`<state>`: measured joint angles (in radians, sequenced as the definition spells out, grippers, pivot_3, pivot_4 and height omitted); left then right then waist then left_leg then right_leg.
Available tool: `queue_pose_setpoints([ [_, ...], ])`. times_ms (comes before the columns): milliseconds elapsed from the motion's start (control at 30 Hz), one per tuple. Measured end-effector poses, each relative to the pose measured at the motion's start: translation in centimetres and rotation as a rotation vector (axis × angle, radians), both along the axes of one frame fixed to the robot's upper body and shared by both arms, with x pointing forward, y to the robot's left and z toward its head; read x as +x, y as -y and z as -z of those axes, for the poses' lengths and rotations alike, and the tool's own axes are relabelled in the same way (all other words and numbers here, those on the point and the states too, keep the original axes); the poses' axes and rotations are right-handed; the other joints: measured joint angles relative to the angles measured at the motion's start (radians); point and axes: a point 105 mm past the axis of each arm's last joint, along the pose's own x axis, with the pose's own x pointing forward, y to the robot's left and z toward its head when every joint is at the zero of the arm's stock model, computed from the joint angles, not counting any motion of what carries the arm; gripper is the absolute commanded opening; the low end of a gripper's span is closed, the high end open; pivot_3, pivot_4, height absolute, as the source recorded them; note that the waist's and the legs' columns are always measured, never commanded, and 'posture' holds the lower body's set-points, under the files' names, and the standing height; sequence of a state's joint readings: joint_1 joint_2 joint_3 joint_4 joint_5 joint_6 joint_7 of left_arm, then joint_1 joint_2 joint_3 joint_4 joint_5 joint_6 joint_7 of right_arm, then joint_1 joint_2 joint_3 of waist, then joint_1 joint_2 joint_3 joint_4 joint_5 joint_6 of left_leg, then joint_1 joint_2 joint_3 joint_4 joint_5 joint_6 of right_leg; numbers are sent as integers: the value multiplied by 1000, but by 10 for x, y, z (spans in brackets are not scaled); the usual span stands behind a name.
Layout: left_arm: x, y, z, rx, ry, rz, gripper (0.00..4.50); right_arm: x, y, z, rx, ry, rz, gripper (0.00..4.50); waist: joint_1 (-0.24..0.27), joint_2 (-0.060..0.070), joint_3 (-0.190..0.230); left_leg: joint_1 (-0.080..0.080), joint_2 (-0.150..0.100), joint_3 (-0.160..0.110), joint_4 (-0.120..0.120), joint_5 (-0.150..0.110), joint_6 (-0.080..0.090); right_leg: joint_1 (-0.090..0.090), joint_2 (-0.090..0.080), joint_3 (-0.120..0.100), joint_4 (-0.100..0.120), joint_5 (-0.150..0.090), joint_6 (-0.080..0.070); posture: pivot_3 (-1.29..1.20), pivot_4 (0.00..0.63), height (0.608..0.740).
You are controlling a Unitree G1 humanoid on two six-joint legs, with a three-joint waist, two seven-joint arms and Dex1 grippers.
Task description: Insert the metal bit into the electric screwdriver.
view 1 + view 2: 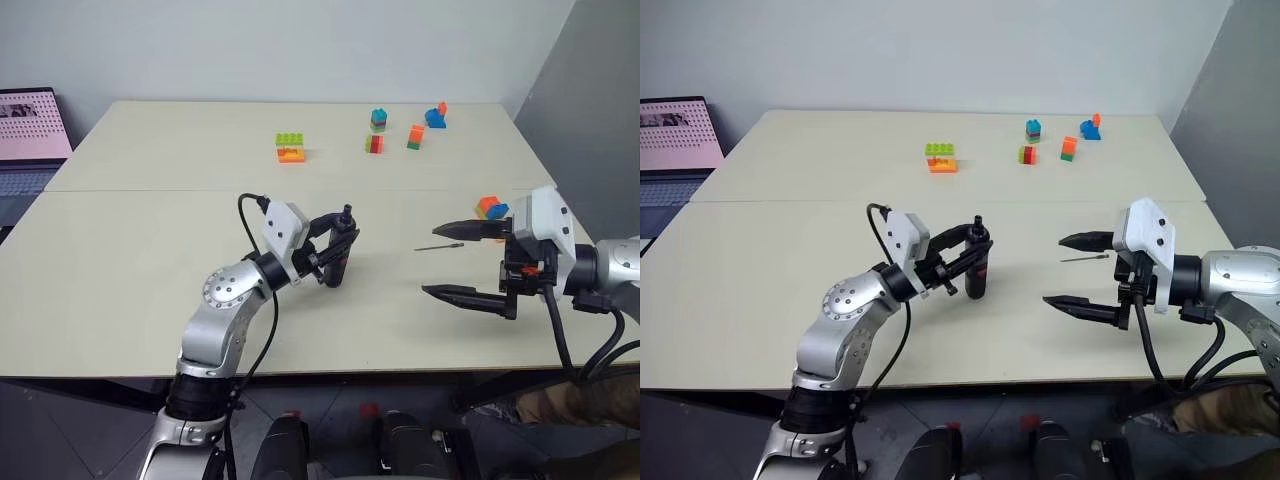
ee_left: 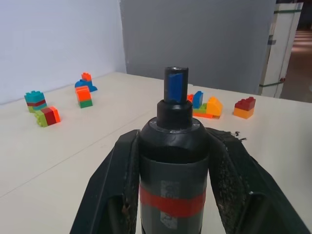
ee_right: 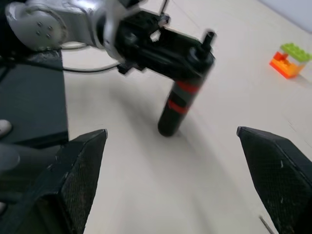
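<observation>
A blue-marked socket atop the screwdriver (image 2: pixel 174 161) is seen in the left wrist view. The screwdriver is clamped upright by the left hand (image 1: pixel 335 245), its base on or just over the table (image 1: pixel 150 270). The bit (image 1: pixel 437 247) lies flat on the table beneath the right hand (image 1: pixel 458 262), whose fingers are spread wide and empty, pointing toward the screwdriver.

Even, bright, diffuse light from overhead; no glare on the matte desk (image 1: pixel 120 280). Shadows soft and faint: a pale smudge on the desk beneath the electric screwdriver (image 1: pixel 338 262). Head views sharp across the frame, small toy bricks (image 1: pixel 290 147) at upper centre crisp. Right wrist view smeared by motion blur; black fingers (image 3: pixel 73 180) at the lower corners soft. Left wrist view: near fingers (image 2: pixel 117 190) slightly out of focus.
</observation>
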<state>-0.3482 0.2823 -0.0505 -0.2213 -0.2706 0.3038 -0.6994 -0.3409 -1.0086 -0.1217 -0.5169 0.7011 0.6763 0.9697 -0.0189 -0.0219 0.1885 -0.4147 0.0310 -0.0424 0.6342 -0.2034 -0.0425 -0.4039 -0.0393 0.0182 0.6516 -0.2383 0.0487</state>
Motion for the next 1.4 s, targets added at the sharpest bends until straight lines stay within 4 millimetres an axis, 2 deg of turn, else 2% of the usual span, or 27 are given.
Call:
queue_pose_setpoints([
  [200, -1, -7, 1, 11, 6, -30, 1636, 42, 22, 21, -149, -24, 50, 4500, -15, 1, -1, 3, 0, 2, 0, 0, 0, 0, 0, 1, 0, 1, -1, 0, 150, 740],
  [433, -1, -5, 1, 6, 11, -52, 1635, 111, 27, 49, -349, -65, 21, 4500, -27, 2, -1, 6, 0, 4, -4, 0, 1, 0, 1, 4, 0, 2, -1, 0, 150, 740],
  [533, -2, -4, 1, 3, 15, -59, 1635, 136, 28, 59, -436, -84, 38, 4500, -30, 2, -1, 6, 0, 5, -5, 1, 1, 0, 1, 5, 0, 5, 3, 0, 150, 740],
  [667, -3, -4, 1, -3, 19, -69, 1635, 150, 31, 77, -532, -108, 56, 4500, -28, 2, -1, 6, 0, 5, -6, 1, 1, 0, 1, 5, -1, 5, 3, 0, 150, 740],
  [800, -5, -6, 2, -5, 18, -86, 1635, 159, 37, 95, -597, -154, 148, 4500, -31, 2, -1, 6, 0, 7, -6, 1, 1, 0, 1, 7, 0, 8, -1, 0, 150, 740],
  [900, -7, -9, 2, 2, 17, -98, 1635, 162, 39, 97, -587, -195, 204, 4500, -32, 2, -1, 8, 0, 8, -5, 1, 1, 0, 1, 8, 2, 7, 0, 0, 150, 740],
  [1000, -8, -11, 3, 14, 18, -103, 1635, 162, 38, 100, -561, -240, 245, 3950, -33, 2, -1, 13, 0, 13, -6, 1, 1, 0, 2, 14, 6, 4, 2, 0, 150, 740],
  [1100, -8, -12, 4, 21, 18, -112, 1635, 161, 35, 103, -523, -293, 260, 3171, -39, 2, -1, 16, 0, 18, -5, 1, 1, 0, 2, 20, 8, 2, -1, 0, 150, 740],
  [1267, -7, -13, 4, 21, 19, -114, 1635, 156, 32, 105, -485, -363, 253, 1904, -41, 2, -1, 16, 0, 19, -6, 0, 1, 0, 3, 22, 8, 3, -1, 0, 150, 740],
  [1400, -6, -12, 3, 22, 20, -112, 1635, 152, 30, 105, -468, -392, 228, 1101, -41, 2, -1, 16, 0, 19, -6, 0, 1, 0, 3, 22, 8, 3, 0, 0, 150, 740],
])
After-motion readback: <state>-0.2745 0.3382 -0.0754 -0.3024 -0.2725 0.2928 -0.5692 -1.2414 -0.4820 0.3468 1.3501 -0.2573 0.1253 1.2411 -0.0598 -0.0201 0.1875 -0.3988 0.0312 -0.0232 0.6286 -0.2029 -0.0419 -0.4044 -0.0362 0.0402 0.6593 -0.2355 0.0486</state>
